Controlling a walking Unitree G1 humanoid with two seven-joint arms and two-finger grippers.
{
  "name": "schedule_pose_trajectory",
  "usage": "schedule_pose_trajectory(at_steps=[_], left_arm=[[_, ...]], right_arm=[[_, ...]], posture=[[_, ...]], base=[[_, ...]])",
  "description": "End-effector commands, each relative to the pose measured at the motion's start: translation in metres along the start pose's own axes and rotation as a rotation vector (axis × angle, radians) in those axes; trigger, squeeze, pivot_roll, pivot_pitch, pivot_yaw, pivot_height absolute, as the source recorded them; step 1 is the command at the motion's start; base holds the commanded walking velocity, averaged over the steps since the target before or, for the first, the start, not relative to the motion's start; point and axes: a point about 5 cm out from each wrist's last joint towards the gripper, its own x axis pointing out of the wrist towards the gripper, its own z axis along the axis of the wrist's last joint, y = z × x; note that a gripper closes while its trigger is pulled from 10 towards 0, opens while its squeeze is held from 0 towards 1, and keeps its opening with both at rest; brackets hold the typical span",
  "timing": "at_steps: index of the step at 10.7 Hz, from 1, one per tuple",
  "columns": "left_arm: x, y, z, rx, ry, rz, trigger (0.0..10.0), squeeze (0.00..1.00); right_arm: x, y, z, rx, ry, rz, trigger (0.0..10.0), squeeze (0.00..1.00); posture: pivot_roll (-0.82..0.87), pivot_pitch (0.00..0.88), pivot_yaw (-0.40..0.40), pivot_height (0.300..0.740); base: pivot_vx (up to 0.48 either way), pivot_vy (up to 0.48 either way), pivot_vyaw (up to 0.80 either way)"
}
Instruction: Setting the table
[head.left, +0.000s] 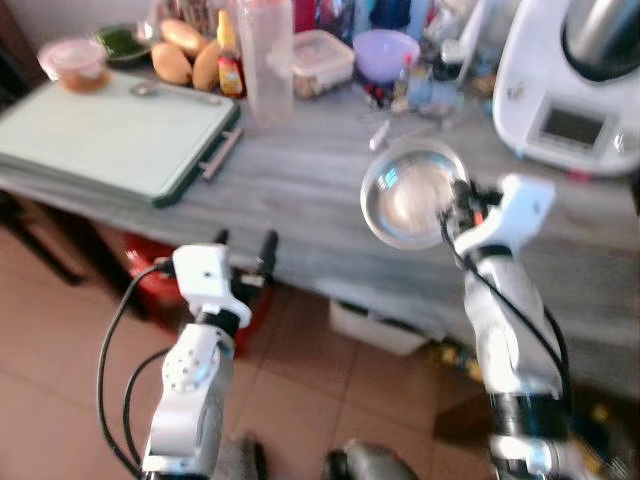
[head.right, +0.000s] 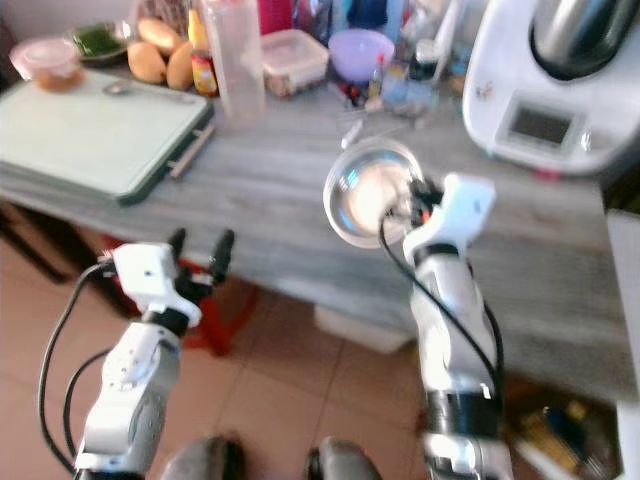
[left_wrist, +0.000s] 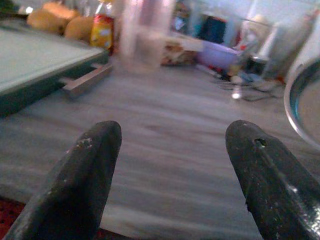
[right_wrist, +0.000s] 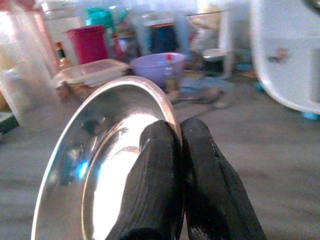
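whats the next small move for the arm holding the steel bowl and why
Probably lower it flat onto the bare grey counter. The right gripper pinches the rim of the steel bowl, which hangs tilted above the counter, and the left gripper is open and free.

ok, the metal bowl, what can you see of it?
The metal bowl is a round, shiny, shallow steel dish, empty inside. The right gripper pinches its rim with both fingers shut on it. It is held tilted above the grey counter, in front of the white kitchen machine.
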Motion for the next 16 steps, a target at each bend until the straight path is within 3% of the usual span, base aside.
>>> schedule_pose_trajectory(at_steps=[1,3,5,8,11,13,14,16], left_arm=[[-0.004,0.003,-0.003,0.009,0.005,0.037,10.0,0.0],[-0.002,0.006,-0.003,0.021,0.018,0.042,10.0,0.0],[0.002,0.006,-0.001,0.046,0.04,-0.036,10.0,0.0],[0.003,0.005,0.0,0.052,0.049,-0.06,10.0,0.0],[0.003,0.009,0.001,0.059,0.054,-0.059,10.0,0.0],[0.003,0.009,0.002,0.061,0.053,-0.062,10.0,0.0],[0.003,0.009,0.003,0.062,0.053,-0.067,10.0,0.0],[0.002,0.008,0.003,0.059,0.056,-0.073,10.0,0.0]], right_arm=[[0.002,-0.002,-0.005,-0.008,0.028,-0.002,10.0,0.0],[0.006,-0.011,-0.005,0.032,0.033,-0.079,10.0,0.0],[-0.006,-0.022,-0.021,0.19,0.1,-0.223,10.0,0.0],[-0.02,-0.01,-0.041,0.319,0.228,-0.209,10.0,0.0],[-0.029,-0.01,-0.052,0.397,0.329,-0.21,10.0,0.0],[-0.03,-0.01,-0.053,0.407,0.34,-0.22,10.0,0.0],[-0.031,-0.011,-0.054,0.411,0.35,-0.222,10.0,1.0],[-0.031,-0.013,-0.052,0.397,0.346,-0.215,10.0,1.0]], posture=[[0.04,0.114,-0.129,0.74],[0.02,0.123,-0.096,0.74],[-0.01,0.155,-0.03,0.74],[-0.01,0.158,-0.015,0.74],[-0.01,0.163,-0.005,0.74],[-0.01,0.167,0.0,0.74],[-0.01,0.169,0.0,0.74],[-0.01,0.175,0.001,0.74]], base=[[0.0,0.0,0.0],[0.0,0.0,0.0],[0.0,0.0,0.0],[0.0,0.0,0.0],[0.0,0.0,0.0],[0.0,0.0,0.0],[0.0,0.0,0.0],[0.0,0.0,0.0]])
